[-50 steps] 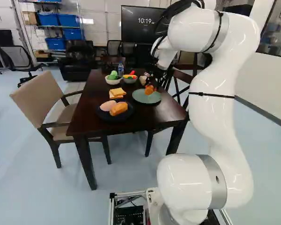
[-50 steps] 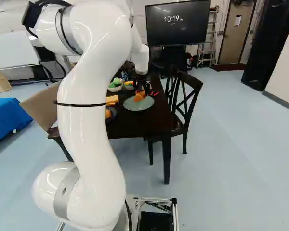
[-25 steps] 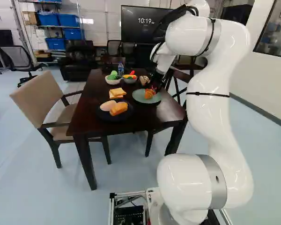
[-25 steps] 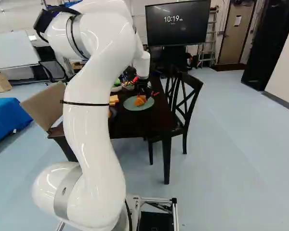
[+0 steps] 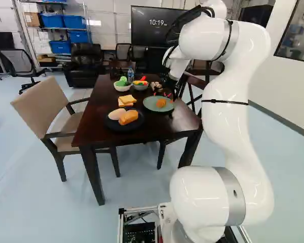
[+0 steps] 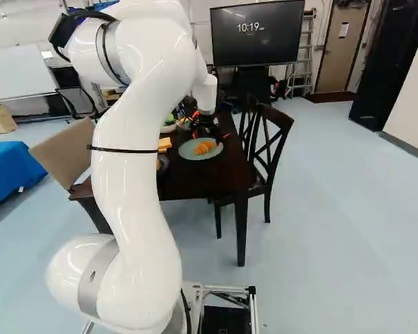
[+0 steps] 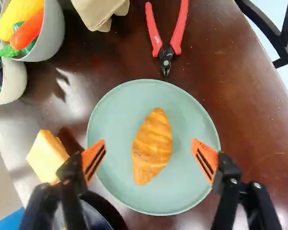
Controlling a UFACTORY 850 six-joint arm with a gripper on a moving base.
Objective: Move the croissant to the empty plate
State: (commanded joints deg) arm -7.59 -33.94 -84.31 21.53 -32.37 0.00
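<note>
With the golden-brown, ridged croissant [image 7: 152, 146] lying on the round, pale green plate [image 7: 187, 182], the placing looks done, and the step in hand is, I judge, a clean retreat. The jaws stand wide apart, clamped on nothing, so lift straight up before any sideways travel; a slanted exit could let one of the orange pads [image 7: 93, 160] nudge the pastry or tip the plate's rim. Don't close until well above. Once up, swing clear of the red-handled cutters [image 7: 166, 53] on the dark wooden table [image 7: 249, 143], and of the square yellow bread slice [image 7: 44, 155] and black round plate [image 7: 107, 208] near one of the jaws. As for the croissant, it shows between the jaws in the wrist view, bare plate visible on either side, its long axis running roughly across their closing line. How high they stand above it I cannot tell.
</note>
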